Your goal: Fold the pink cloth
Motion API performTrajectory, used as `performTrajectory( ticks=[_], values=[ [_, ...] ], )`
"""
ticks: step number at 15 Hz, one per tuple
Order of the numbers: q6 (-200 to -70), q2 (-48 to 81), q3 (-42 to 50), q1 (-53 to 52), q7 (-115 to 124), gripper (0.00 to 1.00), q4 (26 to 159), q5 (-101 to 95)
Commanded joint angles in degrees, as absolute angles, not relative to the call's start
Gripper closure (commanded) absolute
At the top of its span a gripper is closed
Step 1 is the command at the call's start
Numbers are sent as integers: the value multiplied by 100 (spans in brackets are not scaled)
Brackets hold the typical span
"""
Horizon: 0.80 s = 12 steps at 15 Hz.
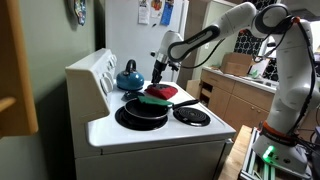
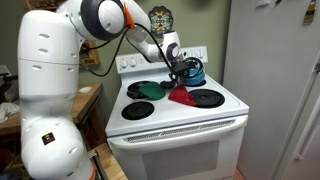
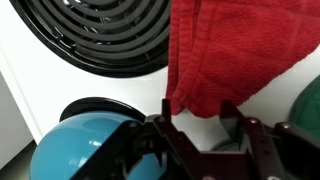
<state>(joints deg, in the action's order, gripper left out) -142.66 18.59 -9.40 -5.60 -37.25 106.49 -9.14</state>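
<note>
The pink cloth (image 1: pixel 162 92) is a red fabric piece lying on the white stove top between the burners, and it shows in both exterior views (image 2: pixel 180 96). In the wrist view the cloth (image 3: pixel 230 50) fills the upper right, with its near edge lying between my fingertips. My gripper (image 3: pixel 198 112) is open, with its fingers spread on either side of that edge. In both exterior views the gripper (image 1: pixel 160 70) (image 2: pixel 181 72) points down just above the cloth's back edge.
A blue kettle (image 1: pixel 128 76) (image 2: pixel 195 72) (image 3: pixel 80 150) stands close behind the gripper. A flat green piece (image 1: pixel 152 100) (image 2: pixel 147 90) lies beside the cloth, over a black frying pan (image 1: pixel 140 112). Coil burners (image 1: pixel 192 116) (image 2: pixel 205 98) (image 3: pixel 90 35) surround the cloth.
</note>
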Motion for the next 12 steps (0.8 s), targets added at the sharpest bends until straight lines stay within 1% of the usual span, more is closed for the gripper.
performTrajectory(
  ticks=[1, 2, 3, 8, 12],
  values=[
    [-14488, 1821, -941, -543, -3646, 15, 10733, -992],
    [-14493, 1764, -878, -600, -3477, 6, 10768, -1119],
    [-14504, 1684, -887, -611, -3395, 1, 10823, -1100],
    [-14112, 1067, -894, -680, -2409, 0, 11197, -1015],
    [-13420, 425, -833, -834, -1060, 0, 11586, -1136]
  ],
)
